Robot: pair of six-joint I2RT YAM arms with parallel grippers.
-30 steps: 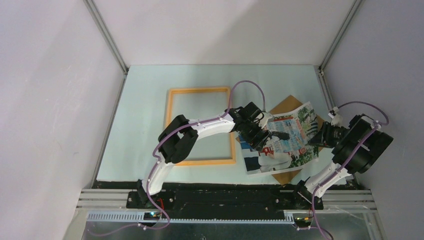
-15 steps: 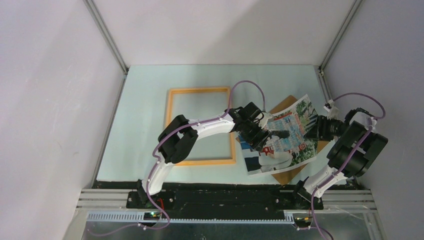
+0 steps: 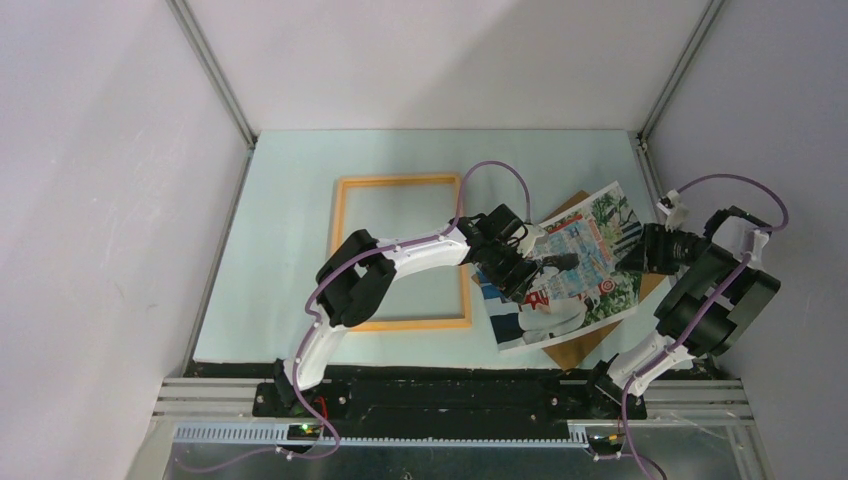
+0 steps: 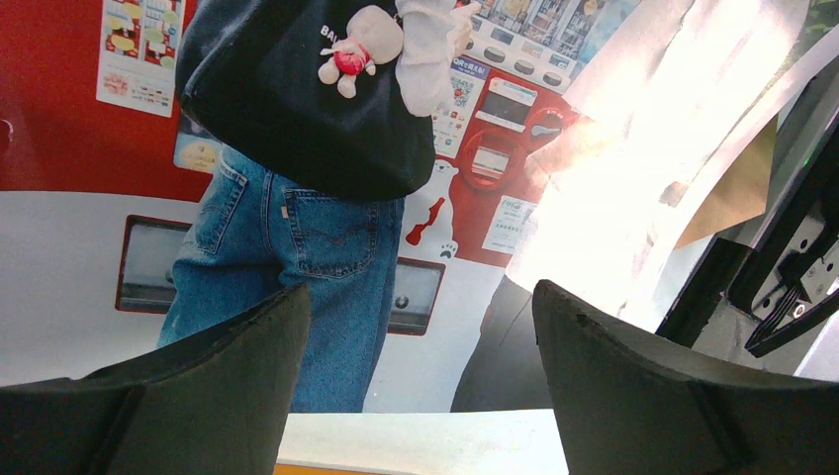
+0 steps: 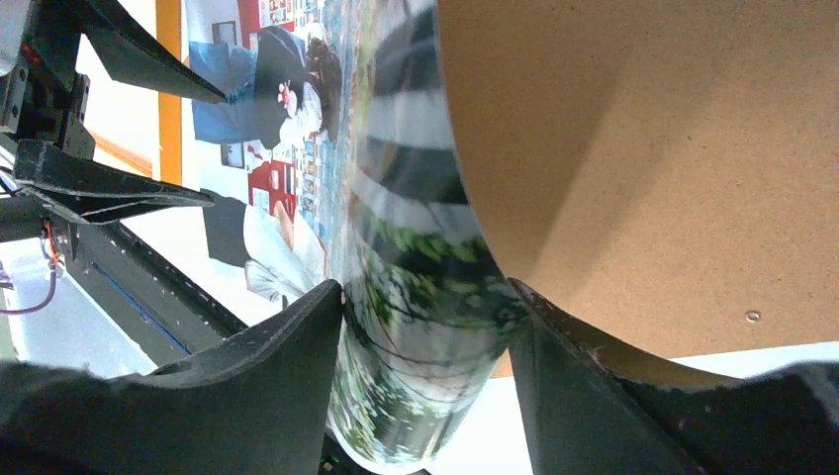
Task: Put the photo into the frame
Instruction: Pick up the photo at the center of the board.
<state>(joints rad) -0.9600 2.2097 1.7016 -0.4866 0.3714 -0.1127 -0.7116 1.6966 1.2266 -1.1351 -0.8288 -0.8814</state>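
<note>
The photo [image 3: 592,292], a glossy print of two people at a red-white vending machine, lies tilted on a brown backing board [image 3: 568,352] right of the light-orange frame [image 3: 345,250]. My left gripper [image 3: 540,272] hangs open just over the print's left part. In the left wrist view its fingers straddle the pictured jeans, left gripper [image 4: 420,317] holding nothing. My right gripper [image 3: 632,252] is at the print's lifted right edge. In the right wrist view that edge of the photo [image 5: 416,327] curls up between the spread fingers of the right gripper [image 5: 427,292], brushing them.
The backing board [image 5: 643,148] fills the right wrist view's upper right. The frame's orange rail [image 5: 170,99] and the left gripper's fingers [image 5: 119,188] show at its left. Grey walls close in the pale mat [image 3: 290,200] on three sides.
The right gripper's jaws have spread wider around the photo's right edge, and that wrist has risen a little. The photo's right side looks less bowed. The left arm has not moved.
</note>
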